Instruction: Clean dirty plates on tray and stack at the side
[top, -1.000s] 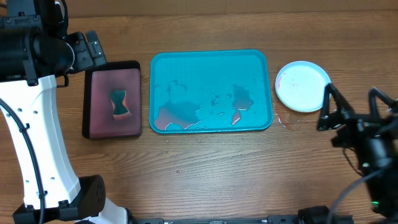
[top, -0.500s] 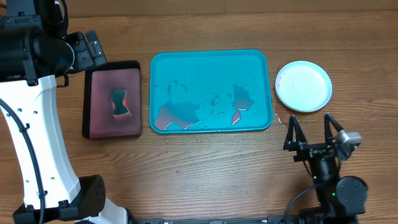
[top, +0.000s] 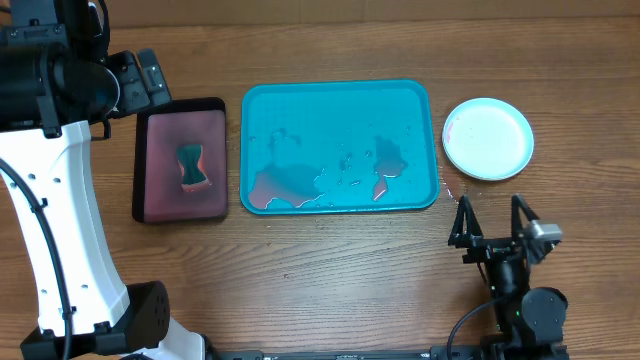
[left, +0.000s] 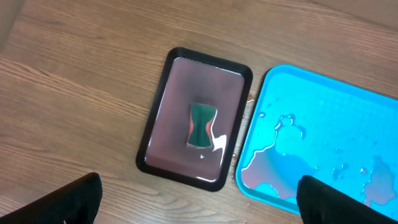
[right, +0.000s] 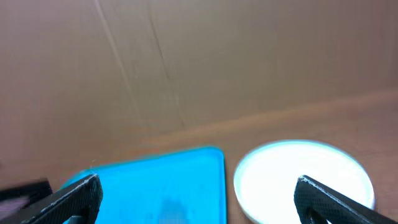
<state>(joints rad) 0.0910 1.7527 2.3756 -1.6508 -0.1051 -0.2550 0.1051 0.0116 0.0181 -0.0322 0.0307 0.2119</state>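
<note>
The teal-blue tray lies mid-table, holding no plates, only puddles of reddish water. It also shows in the left wrist view and the right wrist view. A round plate, white on top with a pale blue rim and a small red smear at its left edge, sits right of the tray; it also shows in the right wrist view. Whether other plates lie under it I cannot tell. My right gripper is open and empty, low near the front of the table, below the plate. My left gripper is open and empty, high above the table's left side.
A small black-rimmed tray with a pinkish wet inside lies left of the teal tray, holding a green and orange sponge. The left arm's white column stands at the far left. Small red drips mark the wood between tray and plate.
My right arm has drawn back from beside the plate toward the table's front edge and is still moving, gripper still open. The left arm, the tray and the plate have not moved.
</note>
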